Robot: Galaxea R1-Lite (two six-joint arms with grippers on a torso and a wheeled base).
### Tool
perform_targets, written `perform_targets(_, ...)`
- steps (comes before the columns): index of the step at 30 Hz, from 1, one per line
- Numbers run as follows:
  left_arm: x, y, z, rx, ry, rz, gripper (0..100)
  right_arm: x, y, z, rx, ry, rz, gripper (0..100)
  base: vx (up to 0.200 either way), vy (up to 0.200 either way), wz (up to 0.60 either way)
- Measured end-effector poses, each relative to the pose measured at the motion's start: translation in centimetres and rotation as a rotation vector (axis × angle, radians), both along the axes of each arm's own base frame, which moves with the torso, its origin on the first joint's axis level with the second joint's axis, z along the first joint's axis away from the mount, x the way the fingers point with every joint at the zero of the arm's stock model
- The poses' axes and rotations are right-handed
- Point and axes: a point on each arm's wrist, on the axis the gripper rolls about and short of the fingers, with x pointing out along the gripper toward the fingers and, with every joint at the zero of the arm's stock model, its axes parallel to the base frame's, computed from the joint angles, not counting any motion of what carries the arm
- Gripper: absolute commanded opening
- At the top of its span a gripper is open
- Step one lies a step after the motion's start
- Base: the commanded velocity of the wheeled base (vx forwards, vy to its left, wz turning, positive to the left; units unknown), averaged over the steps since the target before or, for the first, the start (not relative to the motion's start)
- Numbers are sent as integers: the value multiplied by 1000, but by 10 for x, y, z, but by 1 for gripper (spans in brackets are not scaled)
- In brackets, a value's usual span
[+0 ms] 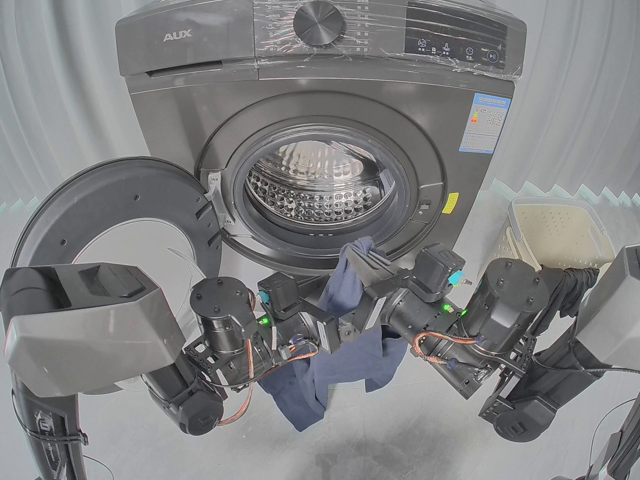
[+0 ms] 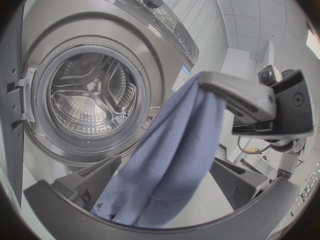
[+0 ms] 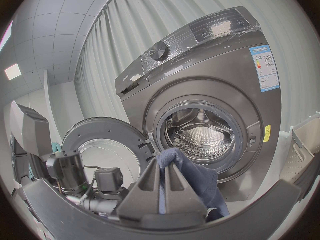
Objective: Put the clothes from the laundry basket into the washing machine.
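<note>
Right tool (image 3: 163, 164) clenches a blue knit garment (image 1: 353, 361) before the grey metal washing machine (image 1: 173, 115); left tool (image 2: 163, 160), below it, stands released.

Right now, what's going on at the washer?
The right gripper has its jaws shut on a blue garment, holding it up in front of the washing machine, just below the drum opening. The left gripper sits beside it, jaws open, with the cloth hanging between them. The door is swung wide open, and no clothes show in the drum. The laundry basket stands to the robot's right.
</note>
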Motion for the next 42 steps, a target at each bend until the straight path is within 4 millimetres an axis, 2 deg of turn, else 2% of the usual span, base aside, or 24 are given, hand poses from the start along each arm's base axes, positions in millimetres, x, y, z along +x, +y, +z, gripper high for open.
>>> perform_targets(1,2,-1,-1,-1,-1,11,100,0,0,0,0,0,0,0,0,0,0)
perform_targets(2,4,-2,-2,-3,-3,19,0,0,0,0,0,0,0,0,0,0,0)
perform_targets(13,9,-6,-8,2,-5,27,0,-1,-1,-1,12,14,8,0,0,0,0)
perform_targets(14,8,-6,-7,2,-6,27,0,-1,-1,-1,14,15,12,100,0,0,0)
perform_targets(23,-6,5,1,13,7,17,0,-7,-3,-5,17,38,37,100,0,0,0)
perform_targets(28,-12,14,9,10,4,2,0,-13,-14,-7,2,55,52,100,0,0,0)
perform_targets(34,-15,27,19,1,-10,-11,0,-21,-44,-12,-40,90,52,100,0,0,0)
perform_targets(42,-29,43,42,-27,-43,-40,0,-9,-94,-29,-114,158,-49,100,0,0,0)
